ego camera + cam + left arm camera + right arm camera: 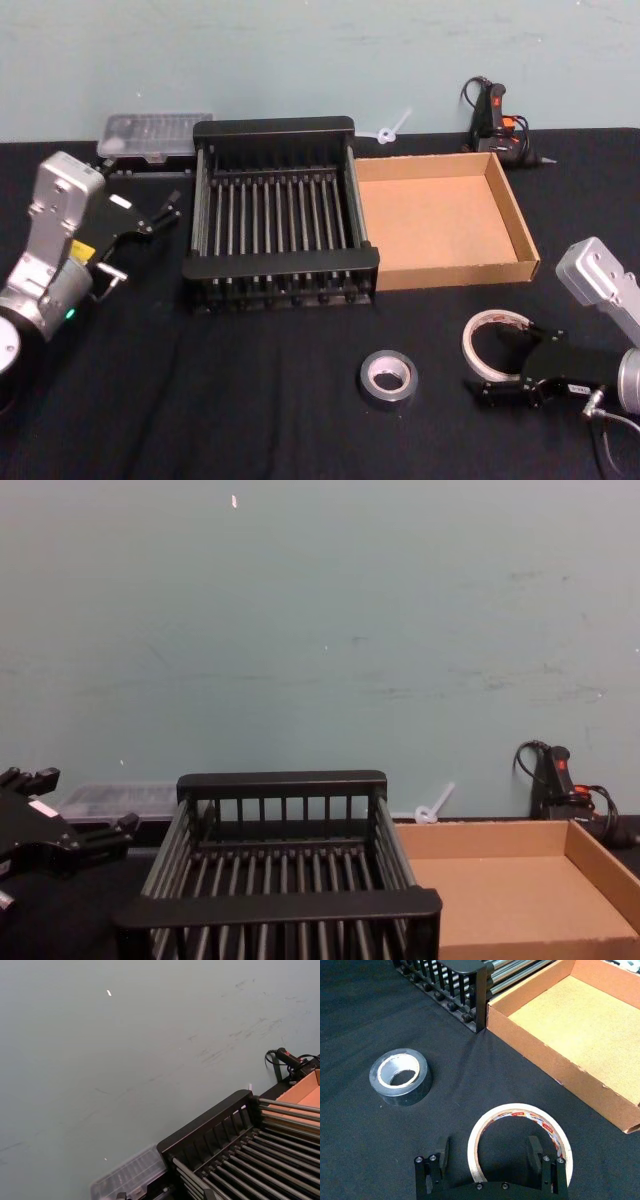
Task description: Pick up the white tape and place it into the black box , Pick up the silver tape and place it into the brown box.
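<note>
Right pincer (490, 1157) is spread wide around the white tape (520, 1142), not clenched yet; next: squeeze, then carry far-left into the black box (280, 215).

On the bench (280, 420), the crate (280, 215) sits touching the tray (445, 215) on its right. Before them lie the silver tape (388, 376) and, to its right, the white tape (497, 345), with the right hand (515, 372) straddling the white tape. The left hand (160, 215) hangs left of the crate.
</note>
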Tool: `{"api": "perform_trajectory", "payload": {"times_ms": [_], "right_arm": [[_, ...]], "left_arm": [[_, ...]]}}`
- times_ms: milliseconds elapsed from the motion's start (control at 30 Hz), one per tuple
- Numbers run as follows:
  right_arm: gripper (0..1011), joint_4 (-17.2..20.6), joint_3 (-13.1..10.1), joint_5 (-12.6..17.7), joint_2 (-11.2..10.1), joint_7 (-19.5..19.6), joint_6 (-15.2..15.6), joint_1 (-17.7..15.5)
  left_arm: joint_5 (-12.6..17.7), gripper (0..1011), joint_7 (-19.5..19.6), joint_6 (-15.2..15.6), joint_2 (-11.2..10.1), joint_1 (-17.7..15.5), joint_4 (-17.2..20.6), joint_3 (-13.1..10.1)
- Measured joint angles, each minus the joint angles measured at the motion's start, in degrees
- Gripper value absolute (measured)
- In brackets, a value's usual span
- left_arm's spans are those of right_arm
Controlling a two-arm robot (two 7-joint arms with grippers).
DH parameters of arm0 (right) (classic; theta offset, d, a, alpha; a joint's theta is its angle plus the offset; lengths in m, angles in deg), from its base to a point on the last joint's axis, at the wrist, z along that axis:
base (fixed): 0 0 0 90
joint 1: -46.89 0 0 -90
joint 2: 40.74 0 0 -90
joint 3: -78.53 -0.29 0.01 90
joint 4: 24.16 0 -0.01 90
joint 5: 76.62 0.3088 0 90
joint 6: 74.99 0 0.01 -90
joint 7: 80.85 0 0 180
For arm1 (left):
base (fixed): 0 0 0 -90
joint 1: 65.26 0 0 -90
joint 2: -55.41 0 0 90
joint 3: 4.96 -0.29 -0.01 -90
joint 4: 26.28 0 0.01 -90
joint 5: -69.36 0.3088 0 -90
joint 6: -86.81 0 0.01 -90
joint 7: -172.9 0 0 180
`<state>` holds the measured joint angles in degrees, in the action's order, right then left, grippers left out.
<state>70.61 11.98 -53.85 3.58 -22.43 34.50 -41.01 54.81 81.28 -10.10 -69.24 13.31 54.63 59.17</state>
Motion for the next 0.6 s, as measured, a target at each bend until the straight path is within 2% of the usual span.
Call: {"api": "perform_trajectory", "payload": {"times_ms": [600], "right_arm": [[1002, -0.5, 0.5, 0.8, -0.1, -0.1, 0.7, 0.4]], "left_arm": [[0.0, 1001, 0.0, 0.0, 0.0, 0.0, 0.0, 0.0]]}}
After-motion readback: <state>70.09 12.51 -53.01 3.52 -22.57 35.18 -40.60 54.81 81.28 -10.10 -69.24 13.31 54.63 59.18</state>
